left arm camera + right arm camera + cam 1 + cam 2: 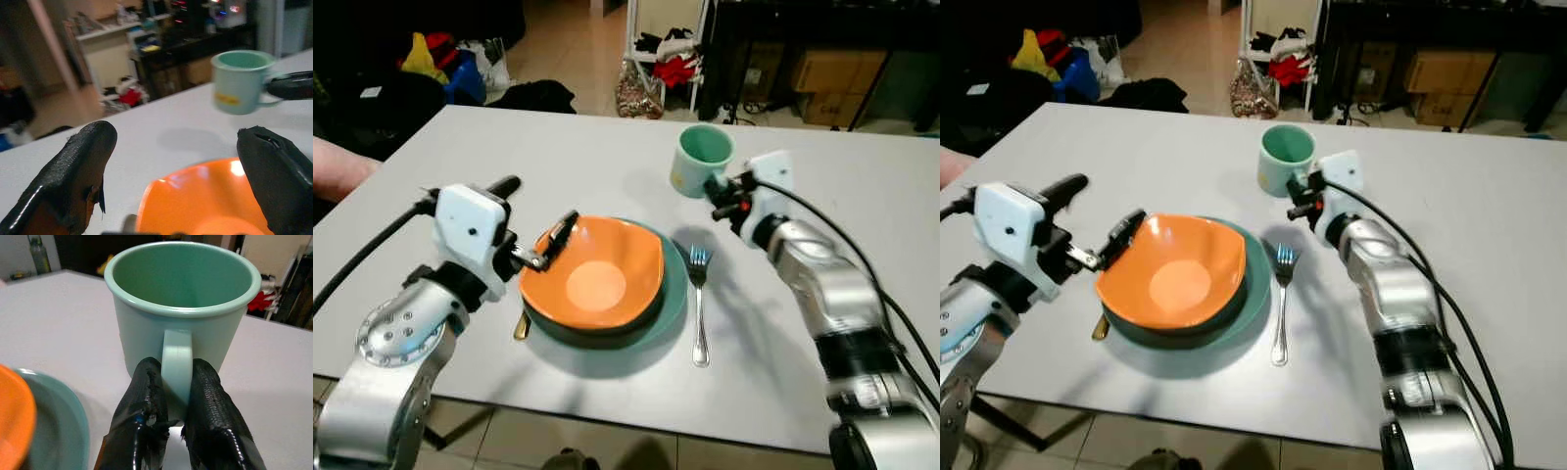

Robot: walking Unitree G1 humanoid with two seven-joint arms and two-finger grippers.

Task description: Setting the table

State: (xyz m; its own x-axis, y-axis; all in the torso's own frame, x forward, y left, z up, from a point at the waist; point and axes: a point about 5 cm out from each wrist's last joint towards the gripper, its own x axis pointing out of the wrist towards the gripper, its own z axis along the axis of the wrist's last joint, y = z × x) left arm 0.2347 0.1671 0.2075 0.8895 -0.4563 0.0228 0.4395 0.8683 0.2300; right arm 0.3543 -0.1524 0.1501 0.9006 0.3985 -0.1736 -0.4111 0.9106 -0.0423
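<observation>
White table (pixel 558 147), right gripper (pixel 177 396) jaws clamped on mint mug (pixel 182 308) handle, left gripper (pixel 186 176) jaws spread by orange bowl (pixel 592 274)

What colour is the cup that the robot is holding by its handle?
The mug is pale mint green, clearest in the right wrist view.

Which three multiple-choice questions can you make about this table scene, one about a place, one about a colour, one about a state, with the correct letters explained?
1. Where does the fork lie?
A. on the robot's right of the green plate
B. inside the bowl
C. on the floor

2. What colour is the bowl inside?
A. white
B. orange
C. blue

3. What is the right gripper doing?
A. hanging open above the fork
B. lying flat on the table
C. gripping the mug by its handle

Answers: 1 A, the fork rests on the table beside the plate. 2 B, the eye views show orange. 3 C, both fingers pinch the handle in the right wrist view.
</observation>
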